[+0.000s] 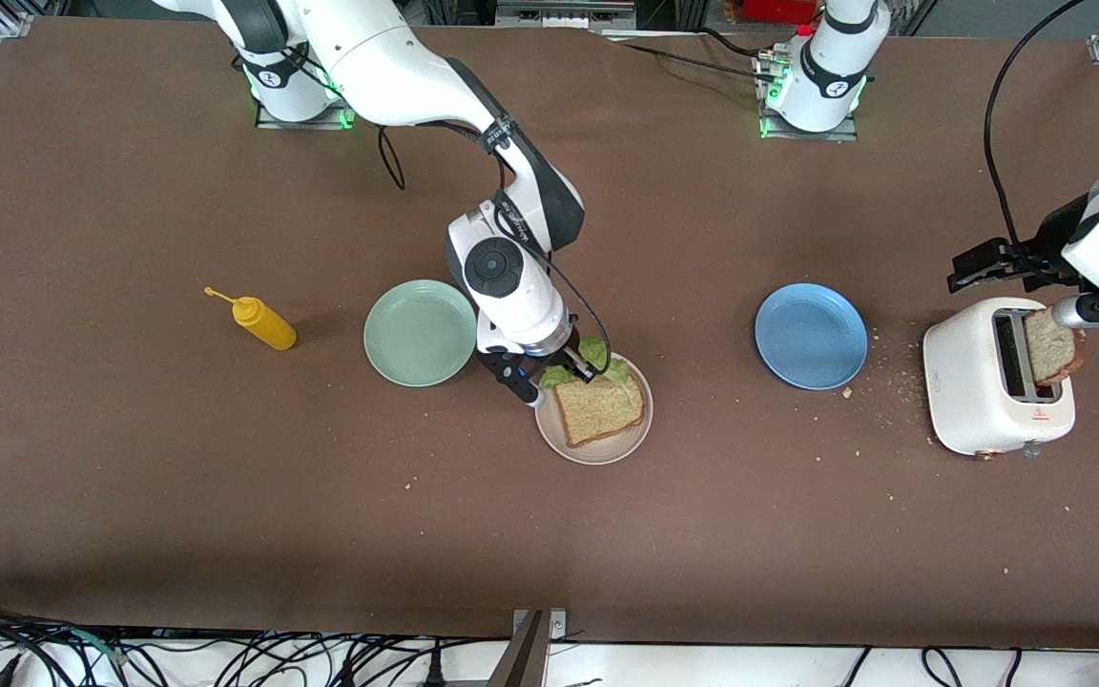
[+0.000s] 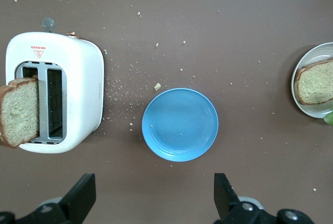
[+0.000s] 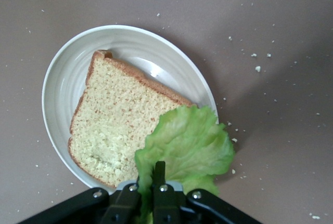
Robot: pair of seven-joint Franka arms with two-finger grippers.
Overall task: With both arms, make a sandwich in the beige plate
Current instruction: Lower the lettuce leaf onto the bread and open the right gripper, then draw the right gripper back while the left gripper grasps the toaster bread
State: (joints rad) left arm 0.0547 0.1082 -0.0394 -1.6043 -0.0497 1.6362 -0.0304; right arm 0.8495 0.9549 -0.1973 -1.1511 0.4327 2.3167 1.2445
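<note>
On the table's middle: the beige plate (image 1: 597,448) sits with a slice of bread (image 1: 600,408) lying flat on it, beside the mint-green plate (image 1: 419,333).
Right gripper (image 1: 564,370): low over the beige plate's rim at the edge toward the robots' bases, fingers pinched together on the lettuce leaf (image 3: 190,148).
Lettuce leaf: held by its stem end, its ruffled part hanging over one corner of the bread slice and past the plate's rim.
Left gripper (image 2: 153,198): up over the table's end on the left arm's side, jaws spread wide, holding nothing.
Toaster (image 1: 993,386): white, near that same end, a second slice (image 1: 1052,346) standing out of its slot.
Blue plate (image 1: 810,335): bare, between toaster and beige plate.
Mustard bottle (image 1: 261,322): lying toward the right arm's end.
</note>
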